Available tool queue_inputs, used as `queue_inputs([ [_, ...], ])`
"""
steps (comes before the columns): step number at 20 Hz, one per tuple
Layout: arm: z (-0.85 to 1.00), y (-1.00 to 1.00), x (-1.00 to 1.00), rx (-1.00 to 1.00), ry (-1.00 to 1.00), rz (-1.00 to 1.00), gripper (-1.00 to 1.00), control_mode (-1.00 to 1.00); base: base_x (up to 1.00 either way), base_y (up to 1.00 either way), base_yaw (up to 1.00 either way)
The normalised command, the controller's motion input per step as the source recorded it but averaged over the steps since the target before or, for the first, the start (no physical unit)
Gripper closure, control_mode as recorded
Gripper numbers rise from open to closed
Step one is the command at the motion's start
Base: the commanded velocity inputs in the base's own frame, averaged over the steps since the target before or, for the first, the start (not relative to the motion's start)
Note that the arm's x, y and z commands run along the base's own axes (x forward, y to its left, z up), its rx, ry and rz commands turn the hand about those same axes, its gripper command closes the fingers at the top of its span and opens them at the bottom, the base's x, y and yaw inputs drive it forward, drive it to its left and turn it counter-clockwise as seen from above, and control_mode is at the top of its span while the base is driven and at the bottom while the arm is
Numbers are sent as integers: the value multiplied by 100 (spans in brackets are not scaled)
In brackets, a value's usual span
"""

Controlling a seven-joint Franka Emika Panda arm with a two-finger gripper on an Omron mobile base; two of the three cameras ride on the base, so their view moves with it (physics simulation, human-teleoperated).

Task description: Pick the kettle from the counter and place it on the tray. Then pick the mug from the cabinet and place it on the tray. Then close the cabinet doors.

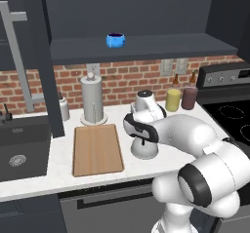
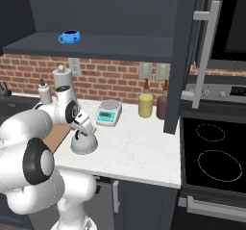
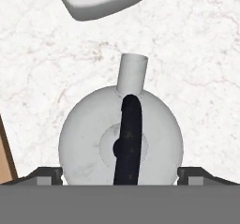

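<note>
The hand (image 3: 120,174) hangs right over the kettle (image 3: 121,138), its fingers spread wide to either side of the dome, gripping nothing. The kettle sits on the white bench (image 2: 139,149), just beside the wooden tray (image 1: 96,149), with a scale (image 2: 108,112) behind it. Up on the open cabinet shelf (image 1: 146,47) stands the blue mug (image 1: 115,40).

No readable text, labels or numbers anywhere; small white kitchen scale (image 2: 107,112) shows blank teal display, no legible digits.
</note>
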Motion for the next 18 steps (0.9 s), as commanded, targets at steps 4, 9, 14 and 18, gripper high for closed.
queue_inputs([
  [4,0,0,0,0,0,0,100,-100,0,0,0],
  [9,0,0,-1,0,0,0,100,-100,0,0,0],
  [14,2,7,-24,1,0,2,100,-100,0,0,0],
  [18,43,0,-37,6,0,4,100,-100,0,0,0],
])
